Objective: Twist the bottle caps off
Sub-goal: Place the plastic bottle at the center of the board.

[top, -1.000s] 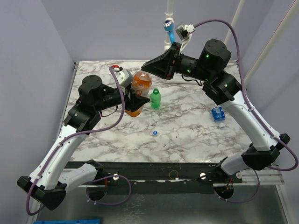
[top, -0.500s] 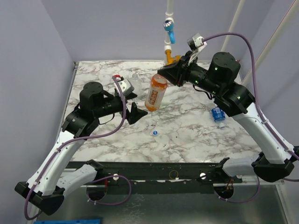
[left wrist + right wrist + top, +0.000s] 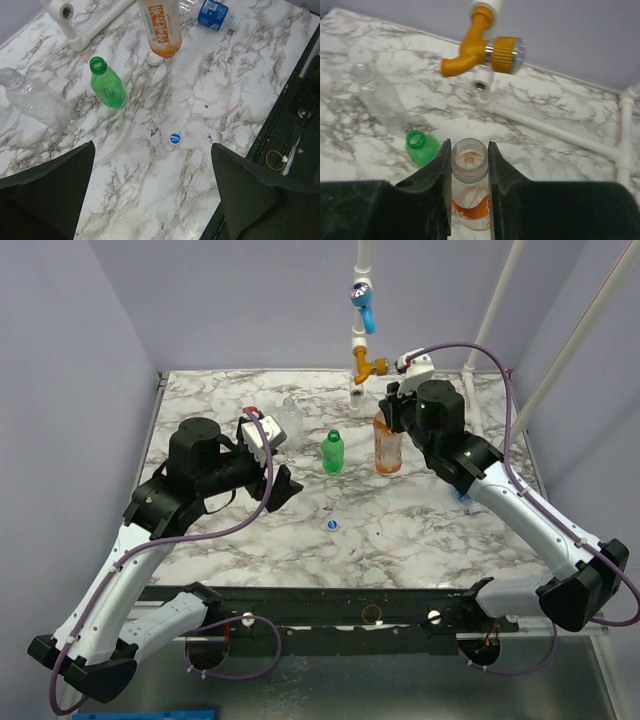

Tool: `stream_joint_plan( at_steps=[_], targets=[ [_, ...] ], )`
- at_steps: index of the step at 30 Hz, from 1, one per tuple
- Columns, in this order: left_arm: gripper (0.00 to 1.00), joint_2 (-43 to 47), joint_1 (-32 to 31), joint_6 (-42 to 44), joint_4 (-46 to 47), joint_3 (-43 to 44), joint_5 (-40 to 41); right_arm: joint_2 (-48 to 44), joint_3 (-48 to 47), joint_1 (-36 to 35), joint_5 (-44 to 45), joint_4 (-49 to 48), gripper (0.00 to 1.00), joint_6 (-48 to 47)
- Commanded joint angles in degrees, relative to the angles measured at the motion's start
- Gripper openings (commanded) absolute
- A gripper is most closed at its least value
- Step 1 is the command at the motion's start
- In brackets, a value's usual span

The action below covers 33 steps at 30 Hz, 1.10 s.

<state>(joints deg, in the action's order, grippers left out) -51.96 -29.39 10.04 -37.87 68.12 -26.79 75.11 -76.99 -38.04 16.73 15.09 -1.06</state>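
My right gripper is shut on the open neck of the orange bottle, which hangs upright in the air right of centre with no cap on it. The green bottle stands beside it, also uncapped. A clear bottle stands at the back left. The blue-label bottle lies on the right, mostly hidden behind the right arm in the top view. One white-and-blue bottle cap lies loose on the marble. My left gripper hangs open and empty above the table, short of that cap.
A white pipe stand with an orange fitting and a blue valve rises at the back centre, just behind the orange bottle. White poles lean at the back right. A black rail runs along the table's near edge.
The left gripper opened and let go of the orange bottle, then drew back left. The right gripper carried the bottle rightwards by its neck and brought it upright.
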Motion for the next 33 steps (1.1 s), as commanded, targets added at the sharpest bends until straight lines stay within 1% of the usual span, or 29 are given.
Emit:
stream_joint_plan(
  at_steps=[1,2,6,11,20,24,25,28,29,30,31,33],
  targets=[
    [0.99,-1.9,-0.1,-1.0,-3.2,3.5,2.4,-0.6,5.7,5.0,7.6,-12.6,0.01,0.9],
    [0.99,-1.8,-0.1,-1.0,-3.1,3.5,1.9,-0.3,6.8,6.2,7.9,-14.4,0.01,2.9],
    [0.99,-1.4,-0.1,-0.3,-2.6,3.0,0.4,1.5,11.1,9.9,8.9,-22.7,0.01,4.2],
    [0.99,-1.4,-0.1,-0.6,-2.1,2.6,0.3,4.7,16.0,13.1,9.0,-32.8,0.0,5.1],
    [0.99,-1.7,-0.1,-0.9,-1.8,3.2,-0.8,12.1,23.4,13.9,10.4,-48.7,0.01,1.7],
    [0.99,-1.7,-0.1,-1.3,-1.7,3.6,-0.8,12.0,25.9,13.9,10.3,-51.1,0.01,1.7],
    [0.99,-1.7,-0.1,-1.2,-1.8,3.7,-0.9,11.6,26.5,13.9,10.0,-51.4,0.0,0.3],
    [0.99,-1.9,-0.1,-1.4,-1.8,3.6,-1.5,10.8,27.9,13.9,9.1,-51.1,0.01,-0.2],
    [0.99,-2.0,-0.1,-1.4,-1.8,3.5,-1.6,10.6,28.2,13.9,8.8,-50.8,0.05,-0.1],
    [0.99,-2.0,-0.1,-1.4,-1.7,3.4,-1.7,10.4,28.5,13.9,8.3,-50.5,0.11,-0.1],
    [0.99,-2.0,-0.1,-1.4,-1.6,3.3,-1.8,10.1,28.8,13.9,7.8,-50.2,0.17,-0.1],
    [0.99,-1.8,-0.1,-1.6,-1.5,3.1,-2.1,9.3,29.5,13.9,6.6,-49.5,0.34,-0.1]
  ],
)
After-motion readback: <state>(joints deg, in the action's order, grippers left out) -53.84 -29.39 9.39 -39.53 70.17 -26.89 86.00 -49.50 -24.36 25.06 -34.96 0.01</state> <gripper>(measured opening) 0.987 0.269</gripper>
